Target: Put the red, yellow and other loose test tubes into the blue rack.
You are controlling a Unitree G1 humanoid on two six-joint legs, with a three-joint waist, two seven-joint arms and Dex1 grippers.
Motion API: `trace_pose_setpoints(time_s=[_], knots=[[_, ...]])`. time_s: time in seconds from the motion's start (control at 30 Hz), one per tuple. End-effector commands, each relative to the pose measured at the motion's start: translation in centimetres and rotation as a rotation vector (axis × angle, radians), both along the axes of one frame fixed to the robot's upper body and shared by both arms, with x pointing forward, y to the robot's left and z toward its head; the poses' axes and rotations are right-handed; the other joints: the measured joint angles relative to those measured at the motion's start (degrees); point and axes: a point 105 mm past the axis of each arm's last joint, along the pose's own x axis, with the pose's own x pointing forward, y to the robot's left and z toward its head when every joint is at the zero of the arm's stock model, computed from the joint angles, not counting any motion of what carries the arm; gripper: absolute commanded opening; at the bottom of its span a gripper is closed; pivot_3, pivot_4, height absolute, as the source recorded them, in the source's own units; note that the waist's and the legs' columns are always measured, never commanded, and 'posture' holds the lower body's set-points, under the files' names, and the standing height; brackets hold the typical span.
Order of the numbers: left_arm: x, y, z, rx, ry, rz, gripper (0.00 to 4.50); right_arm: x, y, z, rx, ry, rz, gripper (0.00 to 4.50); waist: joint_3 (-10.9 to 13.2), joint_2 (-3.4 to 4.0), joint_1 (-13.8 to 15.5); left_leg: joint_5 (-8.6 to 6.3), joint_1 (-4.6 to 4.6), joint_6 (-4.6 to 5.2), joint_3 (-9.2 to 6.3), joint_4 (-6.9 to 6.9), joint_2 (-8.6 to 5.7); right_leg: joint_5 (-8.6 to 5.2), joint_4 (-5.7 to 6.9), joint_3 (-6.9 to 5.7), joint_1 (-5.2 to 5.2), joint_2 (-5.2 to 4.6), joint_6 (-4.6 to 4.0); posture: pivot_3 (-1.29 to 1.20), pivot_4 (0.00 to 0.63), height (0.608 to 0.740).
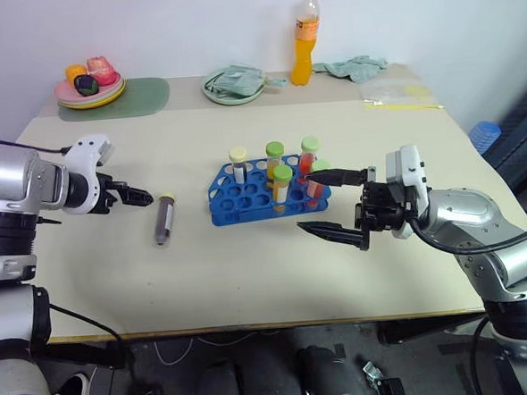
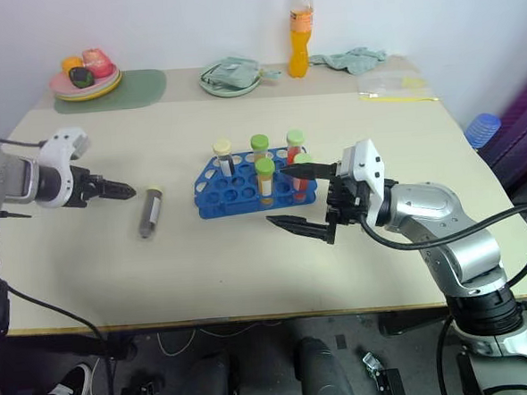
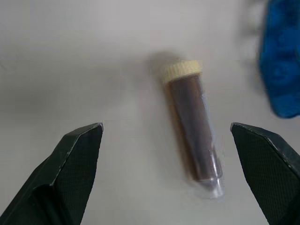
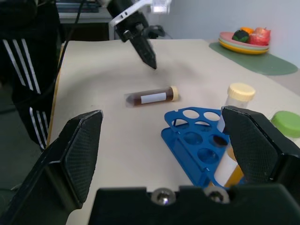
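One loose brown-filled test tube (image 1: 165,219) with a pale yellow cap lies flat on the table (image 1: 251,279), at about nine o'clock from the blue rack (image 1: 246,199) and just apart from it. The rack already holds five upright capped tubes, green, cream and red-filled, so this looks like the last one left. The left gripper (image 1: 138,196) hangs at nine o'clock of the tube, jaws spread and empty, while the right gripper (image 1: 335,204), also released, waits at the rack's four o'clock.
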Motion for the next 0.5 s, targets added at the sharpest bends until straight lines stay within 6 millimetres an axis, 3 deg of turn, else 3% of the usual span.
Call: trace_pose_setpoints(time_s=[0.03, 0.37, 0.5], knots=[[0.0, -0.4, 0.2, -0.031, 0.073, 0.019, 4.5, -0.1, 0.5, 0.6, 0.022, -0.042, 0.008, 4.47, 0.0, -0.01, 0.12, 0.0, -0.01, 0.0, -0.01, 0.0, 0.0, 0.0, 0.04, 0.0, -0.02, 0.01, 0.0, 0.0, 0.15, 0.74], [2.5, -0.9, -1.8, 0.042, 0.158, -0.08, 4.5, 0.7, 0.6, 0.5, 0.021, -0.061, -0.01, 4.47, 0.0, -0.01, 0.41, 0.0, -0.04, 0.0, 0.0, 0.02, -0.01, -0.09, 0.04, 0.0, -0.04, 0.02, -0.17, 0.0, 0.15, 0.74], [2.9, -2.1, -2.6, 0.007, 0.194, -0.144, 4.5, 1.1, 0.1, 0.9, 0.021, -0.072, -0.034, 4.47, 0.0, -0.01, 0.27, 0.0, -0.13, 0.0, 0.0, 0.02, 0.0, -0.08, 0.01, 0.0, -0.1, 0.03, -0.16, 0.0, 0.15, 0.74]])
